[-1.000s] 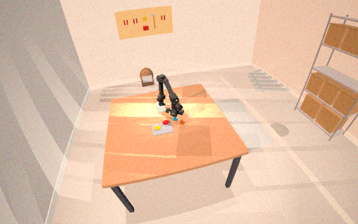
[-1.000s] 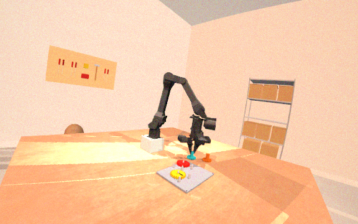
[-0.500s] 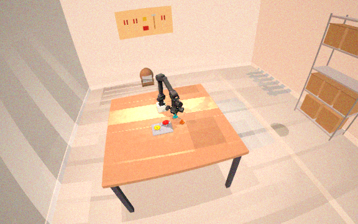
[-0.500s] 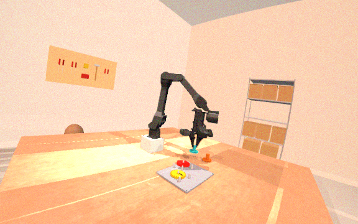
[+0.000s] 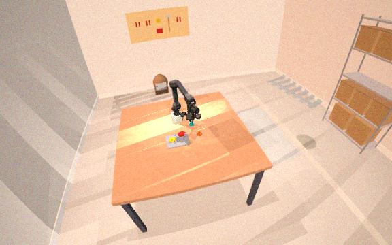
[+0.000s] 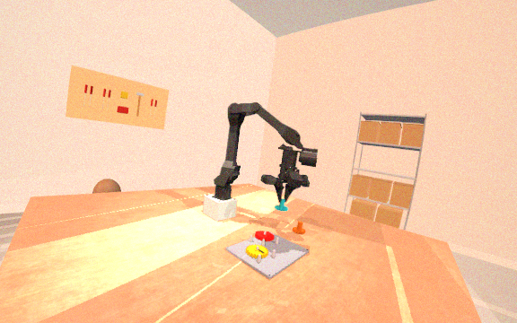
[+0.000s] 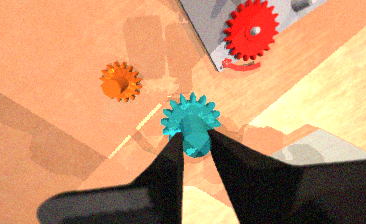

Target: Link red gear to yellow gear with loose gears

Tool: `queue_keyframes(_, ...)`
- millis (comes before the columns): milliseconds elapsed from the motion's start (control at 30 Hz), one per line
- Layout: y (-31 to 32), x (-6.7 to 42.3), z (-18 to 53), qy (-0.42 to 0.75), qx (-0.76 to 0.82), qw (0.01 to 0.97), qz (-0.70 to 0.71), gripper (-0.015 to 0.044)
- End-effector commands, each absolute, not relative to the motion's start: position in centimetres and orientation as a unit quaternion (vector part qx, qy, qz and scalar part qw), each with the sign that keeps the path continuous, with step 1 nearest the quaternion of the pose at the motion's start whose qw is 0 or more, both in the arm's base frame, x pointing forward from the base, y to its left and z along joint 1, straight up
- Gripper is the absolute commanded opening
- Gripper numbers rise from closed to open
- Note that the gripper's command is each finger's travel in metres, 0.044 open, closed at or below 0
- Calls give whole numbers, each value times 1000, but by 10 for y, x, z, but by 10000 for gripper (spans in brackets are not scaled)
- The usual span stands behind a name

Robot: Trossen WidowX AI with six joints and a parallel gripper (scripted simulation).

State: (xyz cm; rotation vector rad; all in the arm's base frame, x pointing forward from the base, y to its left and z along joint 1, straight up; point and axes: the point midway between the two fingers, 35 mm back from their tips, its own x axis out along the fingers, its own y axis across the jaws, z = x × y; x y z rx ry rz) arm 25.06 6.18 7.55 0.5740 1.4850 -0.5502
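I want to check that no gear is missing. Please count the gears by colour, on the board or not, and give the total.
Red gear: 1
Yellow gear: 1
Teal gear: 1
Orange gear: 1
Total: 4 gears

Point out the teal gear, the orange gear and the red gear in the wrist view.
Teal gear [image 7: 196,125]: wrist view, on its upright stem.
Orange gear [image 7: 114,88]: wrist view, on its stem's top.
Red gear [image 7: 240,34]: wrist view, on its flat face.
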Motion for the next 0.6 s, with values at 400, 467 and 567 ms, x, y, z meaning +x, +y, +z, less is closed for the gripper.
queue_keyframes(400, 57, 242, 127, 655, 254, 669, -242, 0)
queue_keyframes(467, 57, 240, 132, 655, 254, 669, -242, 0)
queue_keyframes(567, 56, 239, 134, 655, 254, 669, -242, 0)
